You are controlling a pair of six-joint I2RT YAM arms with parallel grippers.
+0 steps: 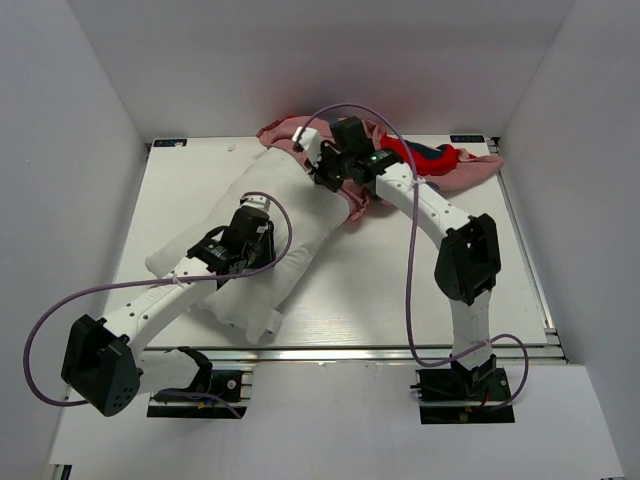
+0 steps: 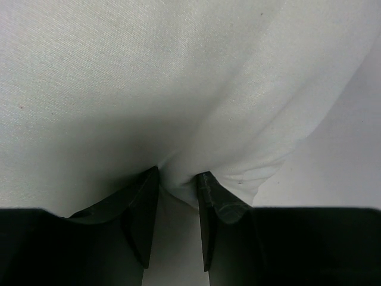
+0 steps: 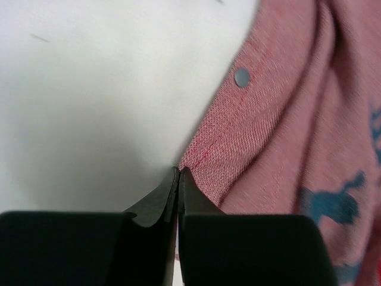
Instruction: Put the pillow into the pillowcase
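The white pillow (image 1: 300, 212) lies slanting across the table from near left to back middle. The red printed pillowcase (image 1: 440, 160) lies bunched along the back, its paler pink inside showing, and its edge overlaps the pillow's far end. My left gripper (image 1: 258, 222) rests on the pillow's middle. In the left wrist view its fingers are partly open around a fold of the pillow (image 2: 178, 71). My right gripper (image 1: 325, 172) is at the pillowcase's edge. In the right wrist view it (image 3: 178, 171) is shut on the hem of the pillowcase (image 3: 286, 119), next to the pillow (image 3: 89, 107).
The white table (image 1: 420, 290) is walled in by white panels at the left, right and back. A metal rail (image 1: 400, 352) runs along its near edge. A grey snap button (image 3: 241, 77) sits on the pillowcase hem.
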